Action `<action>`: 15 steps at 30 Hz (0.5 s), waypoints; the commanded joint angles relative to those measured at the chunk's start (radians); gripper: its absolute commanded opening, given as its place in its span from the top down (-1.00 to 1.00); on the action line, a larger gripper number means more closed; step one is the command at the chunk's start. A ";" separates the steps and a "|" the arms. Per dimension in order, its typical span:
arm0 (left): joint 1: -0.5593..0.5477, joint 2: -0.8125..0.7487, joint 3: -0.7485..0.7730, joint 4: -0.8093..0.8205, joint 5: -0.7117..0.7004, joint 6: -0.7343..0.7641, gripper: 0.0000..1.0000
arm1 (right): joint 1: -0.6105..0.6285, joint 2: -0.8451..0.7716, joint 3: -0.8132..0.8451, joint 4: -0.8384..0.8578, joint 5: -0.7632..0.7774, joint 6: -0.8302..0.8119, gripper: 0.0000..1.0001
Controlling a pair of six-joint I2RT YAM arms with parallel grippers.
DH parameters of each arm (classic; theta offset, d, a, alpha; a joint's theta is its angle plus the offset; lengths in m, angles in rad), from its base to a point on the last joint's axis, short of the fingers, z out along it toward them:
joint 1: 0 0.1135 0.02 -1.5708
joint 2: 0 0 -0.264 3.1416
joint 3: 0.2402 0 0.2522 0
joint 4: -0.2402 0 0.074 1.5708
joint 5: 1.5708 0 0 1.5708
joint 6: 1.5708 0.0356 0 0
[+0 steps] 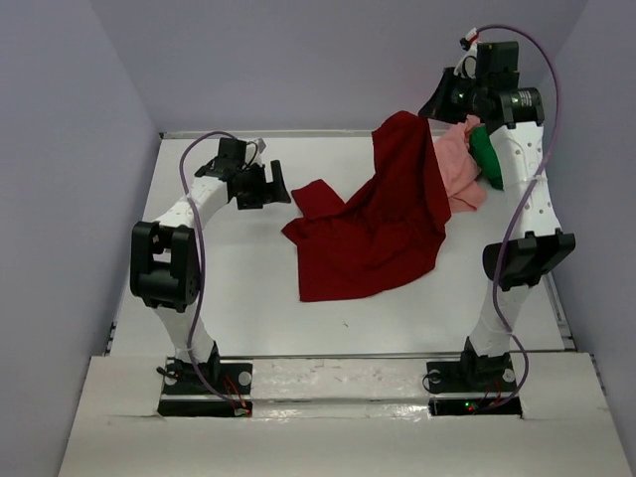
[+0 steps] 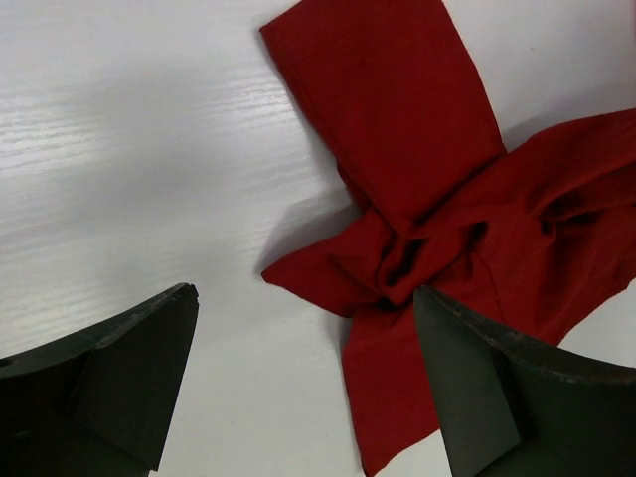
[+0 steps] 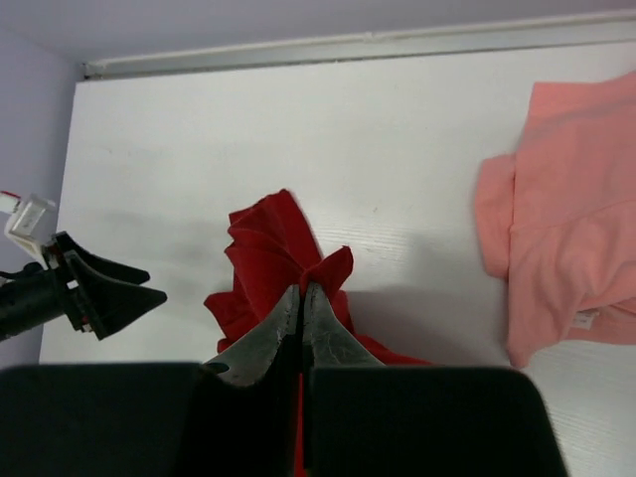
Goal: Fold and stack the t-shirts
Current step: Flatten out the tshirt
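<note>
The dark red t-shirt (image 1: pixel 378 224) hangs from its upper corner and trails crumpled over the table (image 1: pixel 248 298). My right gripper (image 1: pixel 432 111) is raised at the back right and shut on that corner; in the right wrist view a fold of the red shirt (image 3: pixel 263 248) sticks out past the closed gripper (image 3: pixel 303 286). My left gripper (image 1: pixel 278 184) stands open just left of a red sleeve; in its own view the sleeve and knotted cloth (image 2: pixel 437 199) lie ahead of the open gripper (image 2: pixel 303 291). The salmon pink t-shirt (image 1: pixel 459 169) and the green t-shirt (image 1: pixel 487 159) lie behind the right arm.
The pink shirt (image 3: pixel 566 229) lies crumpled at the table's right side. A raised rail (image 1: pixel 298 133) runs along the far edge, with greyish lavender walls on three sides. The left gripper (image 3: pixel 109 288) shows at the left of the right wrist view.
</note>
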State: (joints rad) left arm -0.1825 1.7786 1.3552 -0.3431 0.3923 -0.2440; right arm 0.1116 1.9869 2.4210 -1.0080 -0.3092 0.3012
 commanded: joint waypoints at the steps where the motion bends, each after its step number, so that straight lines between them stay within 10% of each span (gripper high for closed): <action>1: -0.003 0.025 0.084 -0.005 0.065 0.008 -0.99 | -0.004 -0.105 0.030 0.101 0.044 0.013 1.00; 15: -0.012 0.266 0.231 -0.010 0.108 -0.014 -0.98 | -0.013 -0.128 -0.009 0.114 0.030 0.010 1.00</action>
State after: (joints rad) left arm -0.1905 2.0274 1.5356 -0.3408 0.4461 -0.2455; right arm 0.1040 1.8801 2.4207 -0.9596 -0.2802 0.3084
